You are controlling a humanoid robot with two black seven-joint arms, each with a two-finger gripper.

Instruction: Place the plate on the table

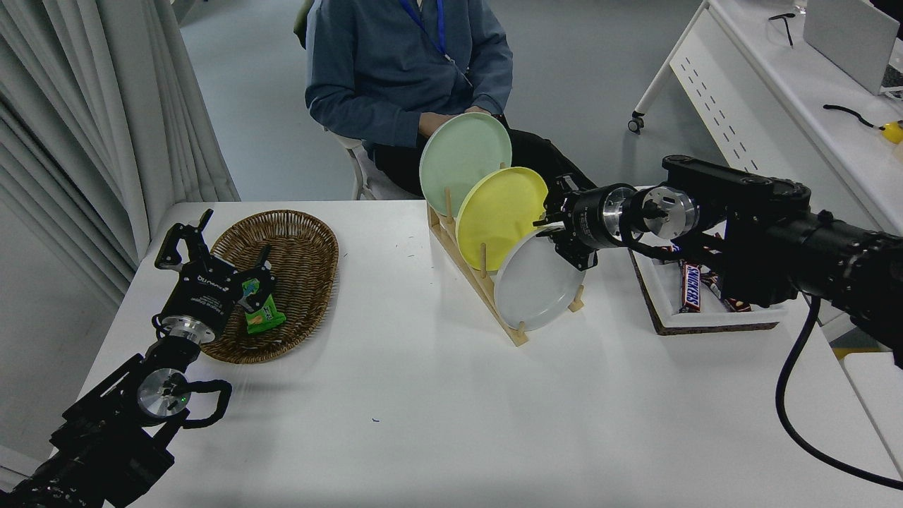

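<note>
We find the plate (537, 288) standing on edge in the nearest slot of the wooden rack (487, 282), face toward us, near the middle of the table (437, 409). Our right gripper (562, 236) sits at its upper right rim, far nearer than the left gripper (211, 264), which is parked by the wicker basket (282, 282); whether its jaws are clamped on the rim we cannot tell. The yellow plate (501, 212) stands just behind, and the snack tray (705, 303) lies to the right.

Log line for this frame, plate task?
phase: grasp | right gripper at grey plate rim, grasp unclear | plate in rack | left gripper parked over basket
</note>
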